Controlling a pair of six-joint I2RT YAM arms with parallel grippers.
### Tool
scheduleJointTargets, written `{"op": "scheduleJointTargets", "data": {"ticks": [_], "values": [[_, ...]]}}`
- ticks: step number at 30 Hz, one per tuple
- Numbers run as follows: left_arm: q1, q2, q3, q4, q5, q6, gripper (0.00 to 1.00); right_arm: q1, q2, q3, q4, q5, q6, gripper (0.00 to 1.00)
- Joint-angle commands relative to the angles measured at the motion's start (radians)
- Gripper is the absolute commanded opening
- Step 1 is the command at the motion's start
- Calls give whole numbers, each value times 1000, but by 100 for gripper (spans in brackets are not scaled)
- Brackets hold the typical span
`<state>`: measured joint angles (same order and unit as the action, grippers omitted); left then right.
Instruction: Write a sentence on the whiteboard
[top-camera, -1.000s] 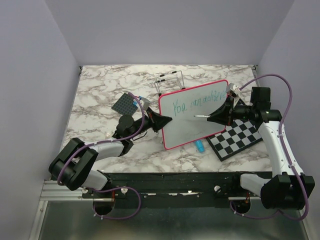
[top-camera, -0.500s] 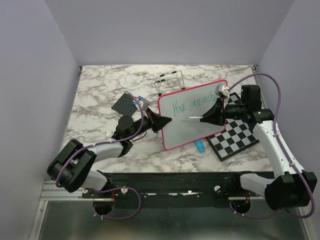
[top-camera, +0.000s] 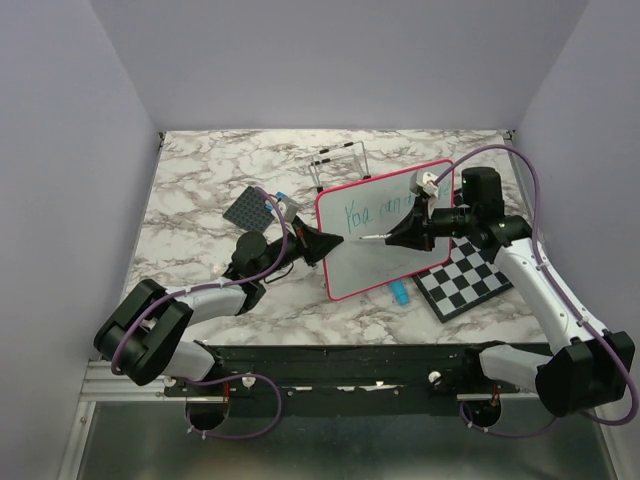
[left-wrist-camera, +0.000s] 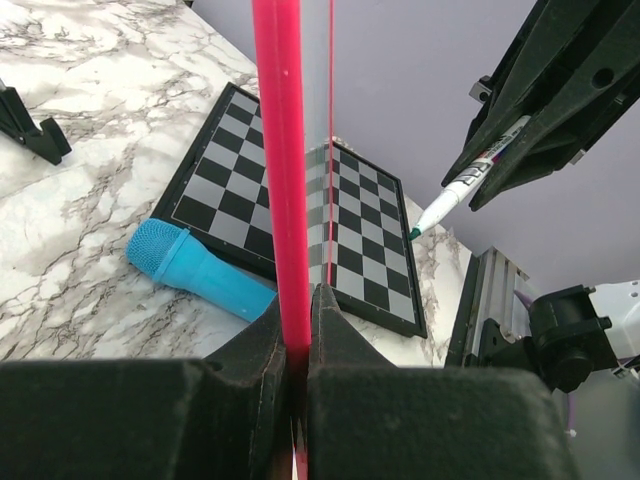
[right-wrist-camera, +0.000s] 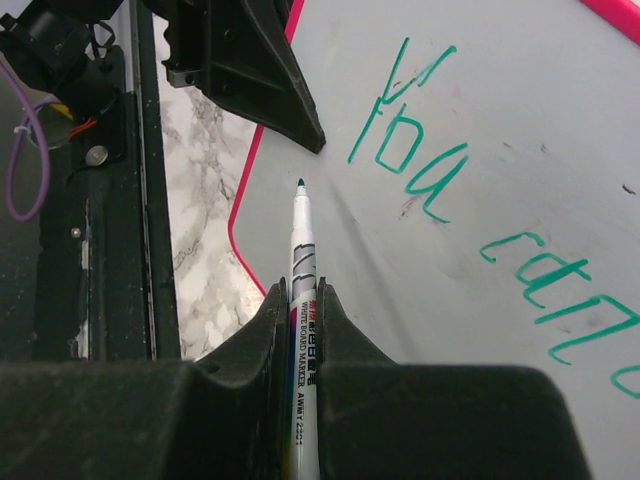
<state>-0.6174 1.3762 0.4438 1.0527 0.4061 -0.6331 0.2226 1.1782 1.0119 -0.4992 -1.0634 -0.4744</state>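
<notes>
Left gripper (left-wrist-camera: 300, 335) has its jaws pinched tight on the thin pink-red frame of the glossy white whiteboard (top-camera: 368, 268), propping it tilted up off the marble table (top-camera: 200, 180). Right gripper (right-wrist-camera: 302, 298) is clamped around a white whiteboard marker (right-wrist-camera: 302, 250). Its green tip is poised just below the green handwritten sentence (right-wrist-camera: 440, 185), near the whiteboard's left edge. Touching? Can't tell.

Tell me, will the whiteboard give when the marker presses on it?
Probably some: the whiteboard is thin and the left pincer clamps only one edge, so the far side may swing. Its glossy face likely lets the marker tip skid.
</notes>
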Motion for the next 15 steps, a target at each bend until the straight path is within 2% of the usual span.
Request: {"op": "scheduleJointTargets", "data": {"ticks": [1,9,15], "values": [[-10,0,-31,-54,-21,58,0,37,-14,-1,74,66,23,1],[-15,6,-34,-45,-32,44,0,92,4,-30,142,125,43,1],[-18,15,-28,-43,-30,36,0,106,18,-15,102,108,19,1]]}}
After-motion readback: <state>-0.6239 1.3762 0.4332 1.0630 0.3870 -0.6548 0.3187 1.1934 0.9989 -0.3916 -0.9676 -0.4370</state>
